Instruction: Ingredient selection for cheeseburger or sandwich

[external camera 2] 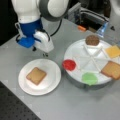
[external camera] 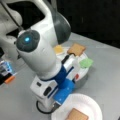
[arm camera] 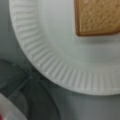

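One toast square (external camera 2: pixel 36 75) lies alone in the middle of the white paper plate (external camera 2: pixel 52 81), and nothing is stacked on it, so the sandwich stands at its first layer only; the wrist view shows the same toast (arm camera: pixel 98 16) flat on the plate's smooth centre, inside the ribbed rim, with the grey surface (arm camera: pixel 15 75) beyond. The other ingredients sit in the round white divided tray (external camera 2: pixel 77 62) just beside the plate, each in its own compartment: the dark brown patty (external camera 2: pixel 92 40) at a front view's top, the yellow cheese square (external camera 2: pixel 113 51) to its right, the second toast square (external camera 2: pixel 112 70) lower right, the green lettuce piece (external camera 2: pixel 89 78) at the near edge, and the red tomato disc (external camera 2: pixel 69 64) on the side nearest the plate. By my reading, the patty, cheese, lettuce, tomato and top toast are all yet to be moved, so most of the task is left. The gripper (external camera 2: pixel 45 53) hangs above the surface just past the plate's far rim, between plate and tray, touching none of the food; it appears to hold nothing, though whether its jaws stand apart or together I cannot tell. In a front view the arm hides much of the tray, with the gripper (external camera: pixel 56 105) low beside the plate (external camera: pixel 92 105).
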You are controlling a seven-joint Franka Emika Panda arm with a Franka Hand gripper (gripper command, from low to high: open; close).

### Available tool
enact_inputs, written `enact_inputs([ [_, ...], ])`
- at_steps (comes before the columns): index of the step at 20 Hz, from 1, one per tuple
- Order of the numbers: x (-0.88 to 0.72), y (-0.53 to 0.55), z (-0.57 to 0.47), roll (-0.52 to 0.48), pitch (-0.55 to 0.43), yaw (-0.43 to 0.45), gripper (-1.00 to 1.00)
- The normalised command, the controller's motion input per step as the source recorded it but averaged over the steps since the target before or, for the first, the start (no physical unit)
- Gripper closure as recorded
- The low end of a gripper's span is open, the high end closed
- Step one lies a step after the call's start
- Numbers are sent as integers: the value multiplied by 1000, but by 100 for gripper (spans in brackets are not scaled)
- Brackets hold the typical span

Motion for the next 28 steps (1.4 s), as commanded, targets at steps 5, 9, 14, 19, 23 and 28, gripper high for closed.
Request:
enact_inputs([
  [5, -368, 447, 233, -215, 98, 59, -100],
  [9, -316, 607, 94, -250, 73, 27, -100],
  [14, -343, 649, -40, -246, 33, 44, -100],
  [19, -529, 437, -159, -142, -16, -95, -100],
  [23, -703, 117, -152, -146, -80, -211, -100],
  [28, -762, 102, -228, -106, -142, -311, -100],
])
